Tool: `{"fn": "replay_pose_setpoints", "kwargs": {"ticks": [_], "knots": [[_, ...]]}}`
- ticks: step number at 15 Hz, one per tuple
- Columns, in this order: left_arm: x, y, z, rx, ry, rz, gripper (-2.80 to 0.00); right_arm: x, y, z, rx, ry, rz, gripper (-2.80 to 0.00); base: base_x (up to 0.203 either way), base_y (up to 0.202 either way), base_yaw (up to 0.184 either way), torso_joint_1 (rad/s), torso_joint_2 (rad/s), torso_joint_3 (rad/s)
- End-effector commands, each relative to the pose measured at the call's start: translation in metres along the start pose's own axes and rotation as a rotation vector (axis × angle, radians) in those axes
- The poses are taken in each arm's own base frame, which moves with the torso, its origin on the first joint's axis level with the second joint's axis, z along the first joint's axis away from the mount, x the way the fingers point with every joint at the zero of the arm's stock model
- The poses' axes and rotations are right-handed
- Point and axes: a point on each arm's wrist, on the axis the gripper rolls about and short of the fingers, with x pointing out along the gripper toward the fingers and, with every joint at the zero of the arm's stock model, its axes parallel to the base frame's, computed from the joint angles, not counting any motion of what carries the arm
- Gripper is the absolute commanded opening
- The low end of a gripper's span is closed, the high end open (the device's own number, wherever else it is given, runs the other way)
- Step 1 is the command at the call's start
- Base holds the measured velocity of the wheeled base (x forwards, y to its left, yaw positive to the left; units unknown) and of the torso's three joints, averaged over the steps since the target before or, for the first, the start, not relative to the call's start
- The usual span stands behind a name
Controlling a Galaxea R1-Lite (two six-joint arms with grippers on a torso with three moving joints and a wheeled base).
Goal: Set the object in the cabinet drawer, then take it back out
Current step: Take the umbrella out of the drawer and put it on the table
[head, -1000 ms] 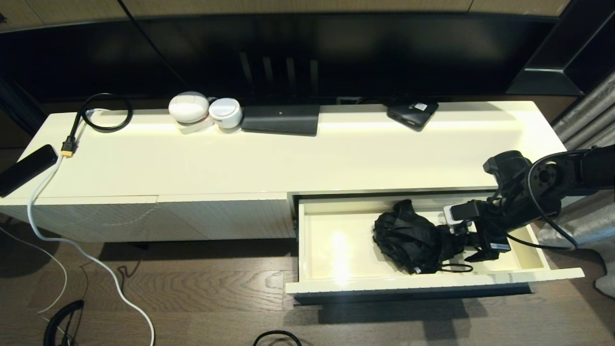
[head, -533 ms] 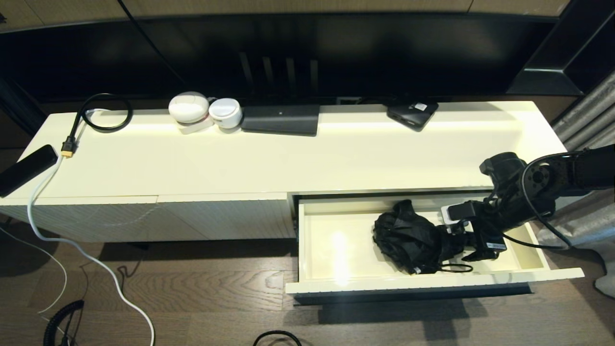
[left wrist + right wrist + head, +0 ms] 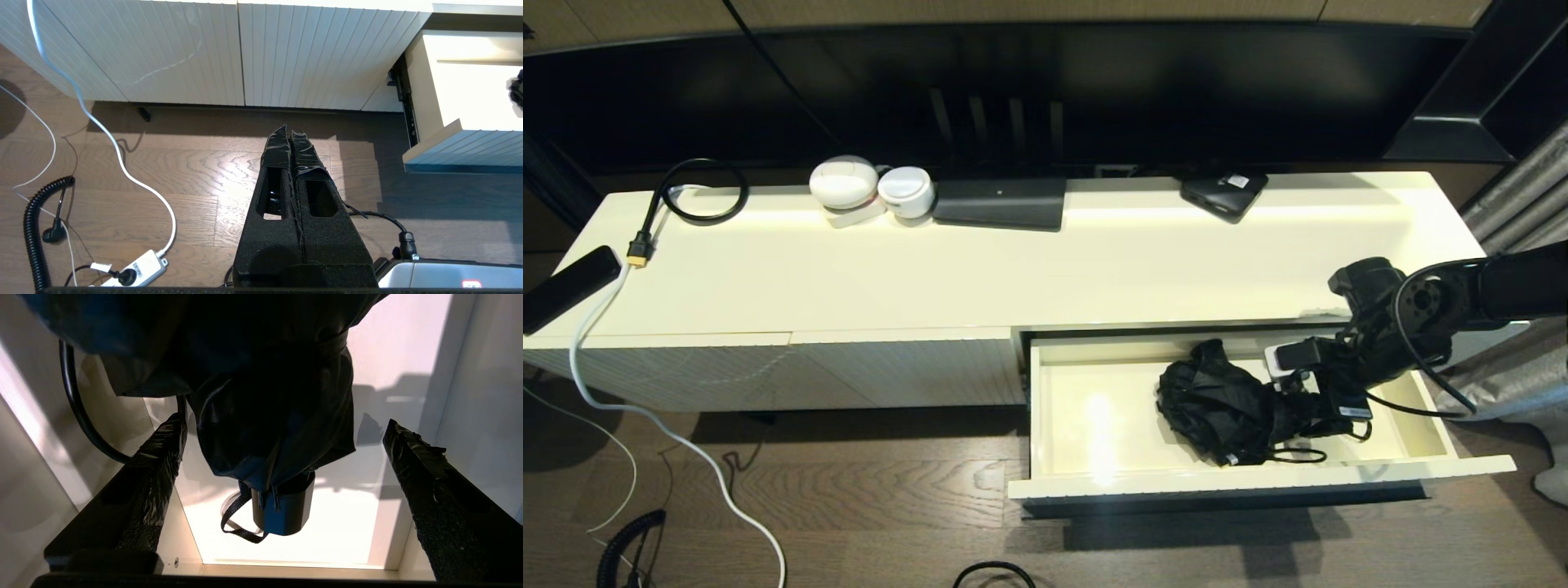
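Observation:
The cabinet drawer (image 3: 1176,483) stands pulled out at the cabinet's right end. The object, a black folded umbrella (image 3: 1217,407), lies on its cream floor. My right gripper (image 3: 1313,408) is inside the drawer at the umbrella's right end, open. In the right wrist view its fingers (image 3: 163,449) stand wide on either side of the umbrella (image 3: 265,396), clear of the fabric. The stubby handle (image 3: 282,516) and wrist strap lie between them on the drawer floor (image 3: 351,526). My left gripper (image 3: 289,131) is shut and empty above the wooden floor, left of the drawer (image 3: 453,143).
On the cabinet top (image 3: 1029,269) sit two white round devices (image 3: 870,189), a black box (image 3: 1001,202), a small black device (image 3: 1223,193), a cable (image 3: 678,204) and a remote (image 3: 564,287). Cables and a power strip (image 3: 135,271) lie on the floor. A curtain (image 3: 1515,196) hangs at right.
My right gripper has moved left and a little further back in the drawer, closing in on the umbrella's handle end. It stays open. The umbrella has not moved.

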Motion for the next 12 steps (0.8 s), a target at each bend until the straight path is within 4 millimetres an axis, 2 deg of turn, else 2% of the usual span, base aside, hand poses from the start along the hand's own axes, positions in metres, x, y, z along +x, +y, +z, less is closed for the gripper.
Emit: {"fn": "replay_pose_setpoints", "kwargs": {"ticks": [1, 12], "knots": [[0.0, 0.0, 0.0, -0.001, 0.0, 0.0, -2.8, 0.0006, -0.0029, 0.0013, -0.011, -0.002, -0.006, 0.0, 0.0, 0.0, 0.0, 0.0, 0.0, 0.0], [0.0, 0.0, 0.0, -0.001, -0.001, 0.002, -2.8, 0.0069, -0.0078, 0.0017, -0.013, -0.003, -0.011, 0.0, 0.0, 0.0, 0.0, 0.0, 0.0, 0.0]]}}
